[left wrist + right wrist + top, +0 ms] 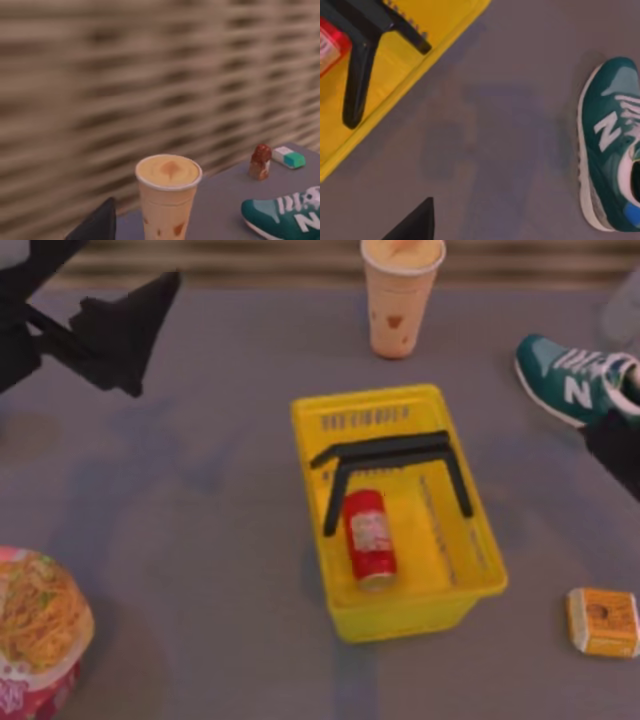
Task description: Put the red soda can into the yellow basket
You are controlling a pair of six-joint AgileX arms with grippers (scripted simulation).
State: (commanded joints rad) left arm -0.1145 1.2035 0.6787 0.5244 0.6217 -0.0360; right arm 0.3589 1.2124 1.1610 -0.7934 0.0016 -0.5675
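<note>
The red soda can [370,537] lies on its side on the floor of the yellow basket [400,405], just below the two black handles [385,455], which are folded across the middle. A red edge of the can [329,42] and a corner of the basket [445,30] show in the right wrist view. My right arm [612,445] sits at the table's right edge, apart from the basket; one fingertip [422,220] shows far off centre with nothing near it. My left gripper [130,335] is parked at the back left, holding nothing.
A peach paper cup [400,300] stands behind the basket. A teal sneaker [575,380] lies at the back right, an orange box [603,620] at the front right and a noodle bowl [35,625] at the front left. A brown figure [260,161] and an eraser [289,156] are farther back.
</note>
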